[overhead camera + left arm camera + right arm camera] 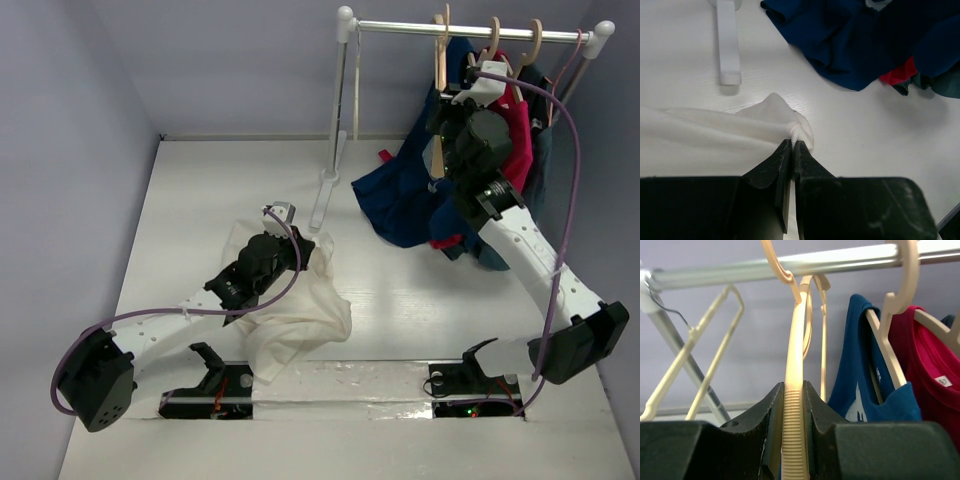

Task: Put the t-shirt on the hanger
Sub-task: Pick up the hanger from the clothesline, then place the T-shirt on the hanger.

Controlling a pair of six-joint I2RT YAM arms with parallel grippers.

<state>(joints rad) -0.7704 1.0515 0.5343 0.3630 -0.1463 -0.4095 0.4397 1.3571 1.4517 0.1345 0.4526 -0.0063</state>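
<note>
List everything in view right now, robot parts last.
table: one, white, under everything
rack: one, white posts with silver rail, back right
t-shirt: one, cream-white, crumpled left of centre
hanger: one, tan, hooked on the rail
navy shirt: one, hung on the rack, hem on the table
red shirt: one, hung right of the navy one
dark teal garment: one, behind the red shirt
other tan hangers: at least two, under the shirts
wire hanger: one, pinkish, rail's right end
left pincer: black, shut on a t-shirt fold
right pincer: black, shut on the hanger
</note>
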